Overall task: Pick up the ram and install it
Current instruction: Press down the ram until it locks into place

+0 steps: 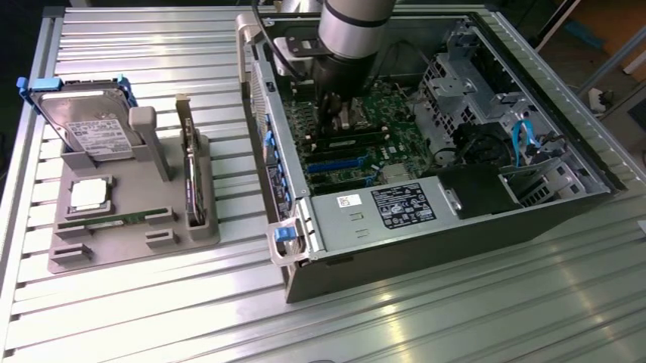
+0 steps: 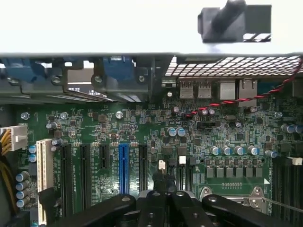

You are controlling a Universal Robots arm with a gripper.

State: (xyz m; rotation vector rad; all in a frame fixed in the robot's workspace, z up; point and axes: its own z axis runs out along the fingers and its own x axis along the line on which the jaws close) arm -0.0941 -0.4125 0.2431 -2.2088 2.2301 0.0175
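One ram, a thin green stick, lies flat in the rear slot of the grey holder at the exterior view's left. My gripper is far from it, lowered inside the open computer case, just above the green motherboard. In the wrist view the black fingers are pressed together, so the gripper is shut, and I see nothing held between them. They hover over the board near the blue slot and the black slots beside it.
The holder also carries a silver hard drive in a blue frame, a square chip and a dark card standing on edge. The case walls, a drive cage and blue cables surround the arm.
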